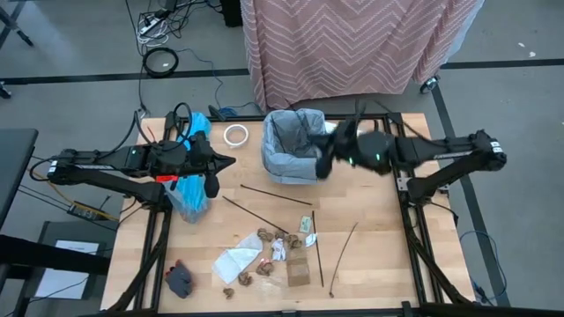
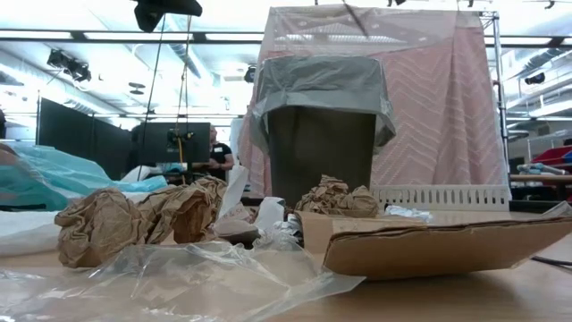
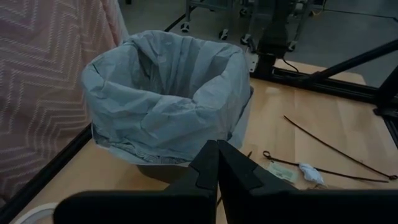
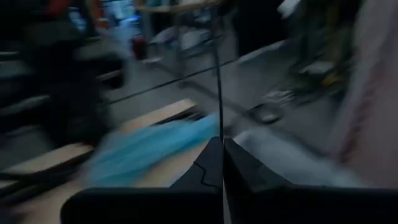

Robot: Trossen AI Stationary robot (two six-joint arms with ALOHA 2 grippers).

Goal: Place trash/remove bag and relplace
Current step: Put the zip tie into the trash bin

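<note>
A dark bin lined with the light grey bag (image 1: 291, 145) (image 2: 322, 125) (image 3: 165, 99) stands at the table's far middle. My right gripper (image 1: 322, 164) (image 4: 222, 146) hovers over the bin's right rim, shut on a thin dark stick (image 4: 218, 74). My left gripper (image 1: 231, 161) (image 3: 217, 152) is shut and empty, left of the bin and pointing at it. The turquoise bag (image 1: 189, 192) (image 4: 155, 146) lies bunched under the left arm. More sticks (image 1: 273, 194), brown paper wads (image 1: 273, 238) (image 2: 134, 219), a cardboard scrap (image 1: 299, 269) (image 2: 447, 246) and white paper (image 1: 236, 262) lie on the near half. My right gripper pinches the thin dark stick between its two fingers at one end (image 4: 221, 134). The rest of the stick runs on past the fingertips. The stick is lifted clear of the table, above the bin. The wrist view is blurred by motion.
A white tape ring (image 1: 234, 134) lies left of the bin at the far edge. A dark grey lump (image 1: 179, 279) sits at the near left corner. A pink patterned curtain (image 1: 352, 44) hangs just beyond the table's far edge. Clear plastic film (image 2: 223, 268) lies close to the low camera.
</note>
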